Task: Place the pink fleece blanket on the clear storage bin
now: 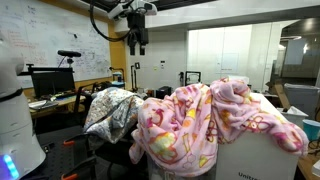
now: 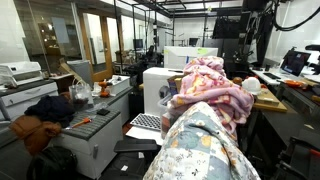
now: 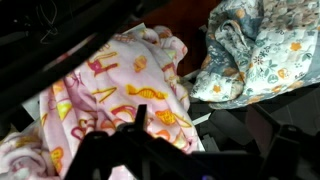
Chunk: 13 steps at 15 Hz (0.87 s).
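The pink fleece blanket (image 1: 215, 120), printed with yellow and orange shapes, lies heaped over a white box (image 1: 255, 158) and hangs down its front. It also shows in an exterior view (image 2: 212, 85) and fills the left of the wrist view (image 3: 110, 90). My gripper (image 1: 138, 42) hangs high above the scene, over the edge of the blanket, open with nothing between its fingers. Dark blurred hardware covers the bottom of the wrist view. The clear storage bin can be made out in part; the blanket pile partly covers it.
A grey-white patterned blanket (image 1: 112, 112) drapes over a chair beside the pink one, and shows too in the wrist view (image 3: 262, 48) and near an exterior camera (image 2: 200, 148). Desks with monitors (image 1: 52, 82), a printer (image 2: 20, 72) and cabinets (image 2: 95, 125) surround the area.
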Available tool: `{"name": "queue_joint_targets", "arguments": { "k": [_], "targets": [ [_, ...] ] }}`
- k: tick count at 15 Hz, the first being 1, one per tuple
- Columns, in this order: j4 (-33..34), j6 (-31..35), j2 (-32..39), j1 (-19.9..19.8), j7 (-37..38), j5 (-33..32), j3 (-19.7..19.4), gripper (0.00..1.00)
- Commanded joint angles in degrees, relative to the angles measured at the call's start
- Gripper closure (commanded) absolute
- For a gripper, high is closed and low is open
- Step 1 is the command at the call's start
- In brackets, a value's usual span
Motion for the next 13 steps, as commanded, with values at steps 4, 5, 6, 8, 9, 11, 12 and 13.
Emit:
{"name": "queue_joint_targets", "arguments": {
  "k": [4,5,6,8,9,11,12,13],
  "targets": [
    [3.3,-3.9,-2.6,-0.2,1.5,-1.7,1.7,0.00],
    [3.6,-4.0,-2.8,-0.2,1.6,-1.8,1.8,0.00],
    [3.7,-4.5,-3.3,-0.2,2.1,-1.9,2.1,0.00],
    [4.7,-4.2,-2.2,-0.7,3.1,-2.3,2.1,0.00],
    [5.4,-4.4,-1.5,-1.3,5.3,-3.5,2.6,0.00],
    [3.8,-2.5,-2.3,-0.4,3.5,-2.5,1.8,0.00],
    [3.9,-2.5,-2.1,-0.5,3.7,-2.5,1.8,0.00],
    [3.9,-2.5,-2.0,-0.6,3.7,-2.6,1.8,0.00]
  ]
}}
